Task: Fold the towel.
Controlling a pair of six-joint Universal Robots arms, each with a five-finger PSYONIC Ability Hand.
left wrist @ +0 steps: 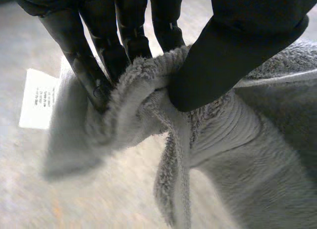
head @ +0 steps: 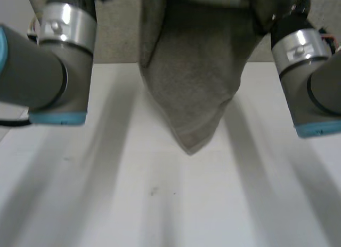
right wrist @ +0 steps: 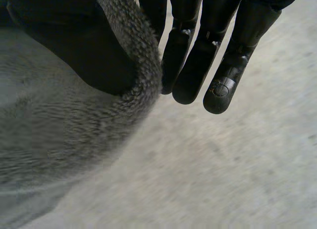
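A grey fluffy towel (head: 194,71) hangs in the air between my two arms, drooping to a point above the white table (head: 160,204). In the left wrist view my left hand (left wrist: 228,51) pinches a bunched edge of the towel (left wrist: 148,100) between thumb and fingers (left wrist: 99,56); a white care label (left wrist: 38,98) sticks out beside the fingers. In the right wrist view my right hand (right wrist: 79,51) pinches the towel's edge (right wrist: 133,70) between thumb and fingers (right wrist: 198,56). In the head view the right hand (head: 285,9) is up at the towel's top corner.
My left forearm (head: 48,60) and right forearm (head: 314,81) flank the hanging towel. The table stretches bare below it toward the near edge.
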